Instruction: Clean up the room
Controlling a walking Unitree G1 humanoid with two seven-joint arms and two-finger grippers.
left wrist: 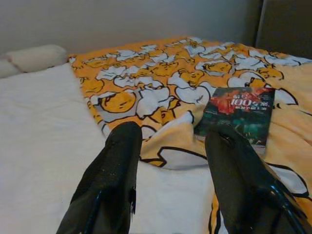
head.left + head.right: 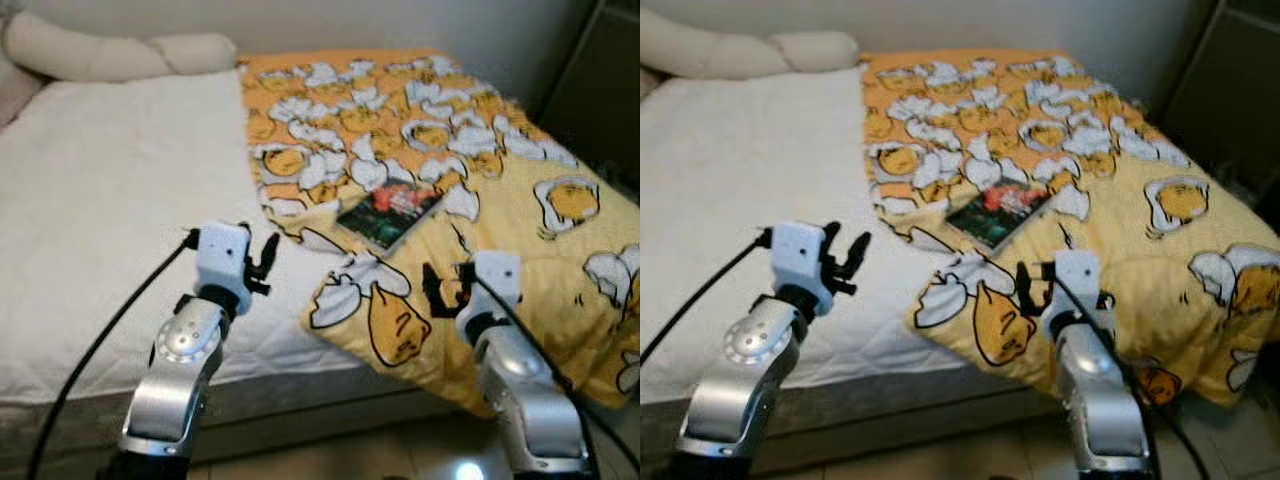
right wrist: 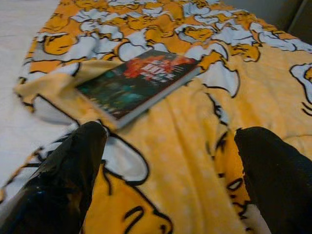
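A dark book (image 2: 390, 216) with a red and green cover lies flat on the yellow blanket (image 2: 520, 200) printed with egg cartoons, which covers the right half of the bed. My left gripper (image 2: 262, 262) hovers open over the white mattress (image 2: 110, 210) near the blanket's folded edge, left of and nearer than the book (image 1: 239, 113). My right gripper (image 2: 444, 288) hangs open above the blanket's near corner, just short of the book (image 3: 139, 83). Neither holds anything.
Cream pillows (image 2: 110, 52) lie at the head of the bed, far left. A dark cabinet (image 2: 600, 90) stands to the right of the bed against the wall. The bed's near edge (image 2: 300, 395) drops to a tiled floor (image 2: 400, 455) by my arms.
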